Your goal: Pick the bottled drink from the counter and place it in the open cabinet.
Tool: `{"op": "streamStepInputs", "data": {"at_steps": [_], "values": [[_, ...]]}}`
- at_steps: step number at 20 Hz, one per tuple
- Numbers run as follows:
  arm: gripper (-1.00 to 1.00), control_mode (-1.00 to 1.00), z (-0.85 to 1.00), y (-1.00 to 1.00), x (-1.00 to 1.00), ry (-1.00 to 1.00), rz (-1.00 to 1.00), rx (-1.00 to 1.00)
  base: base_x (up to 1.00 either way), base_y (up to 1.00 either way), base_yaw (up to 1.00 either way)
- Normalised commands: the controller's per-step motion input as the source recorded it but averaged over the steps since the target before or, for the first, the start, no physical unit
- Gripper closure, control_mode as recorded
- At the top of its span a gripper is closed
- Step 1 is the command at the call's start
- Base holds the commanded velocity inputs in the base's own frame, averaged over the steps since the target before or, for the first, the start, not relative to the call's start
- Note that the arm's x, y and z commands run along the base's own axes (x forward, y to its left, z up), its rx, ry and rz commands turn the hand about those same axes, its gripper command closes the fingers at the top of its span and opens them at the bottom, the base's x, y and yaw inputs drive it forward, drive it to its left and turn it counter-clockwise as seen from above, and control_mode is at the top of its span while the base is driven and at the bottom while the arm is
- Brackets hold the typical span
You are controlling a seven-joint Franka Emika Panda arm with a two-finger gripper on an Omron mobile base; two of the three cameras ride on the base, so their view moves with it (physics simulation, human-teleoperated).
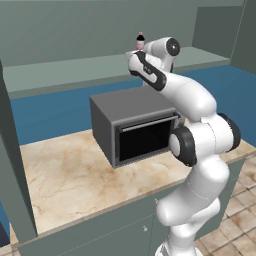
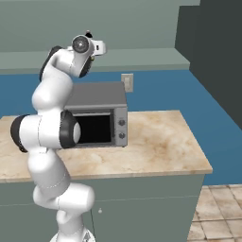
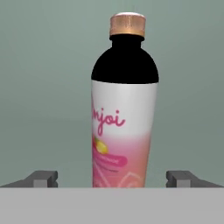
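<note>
End effector (image 3: pixel 112 178) open, fingers clear of upright bottled drink (image 3: pixel 124 105)

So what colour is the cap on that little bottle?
The bottled drink has a coppery orange cap above a black shoulder, clearest in the hand view.

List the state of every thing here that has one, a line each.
bottled drink: upright, capped, up at the cabinet shelf, between the fingertips with gaps either side
gripper: open
open cabinet: open, shelf exposed
microwave: on the counter, dark inside
</note>
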Motion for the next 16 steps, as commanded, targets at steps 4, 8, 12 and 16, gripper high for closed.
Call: {"op": "streamStepInputs", "data": {"at_steps": [4, 8, 12, 16], "values": [[-1.00, -1.00, 0.10, 0.00, -0.46, -0.01, 0.00, 0.00, 0.00, 0.00, 0.00], [-1.00, -1.00, 0.19, 0.00, -0.67, -0.04, -0.01, 0.00, 0.00, 0.00, 0.00], [-1.00, -1.00, 0.26, -0.01, -0.64, -0.01, 0.00, 0.00, 0.00, 0.00, 0.00], [-1.00, -1.00, 0.21, -0.06, -0.64, 0.00, -0.01, 0.00, 0.00, 0.00, 0.00]]}}
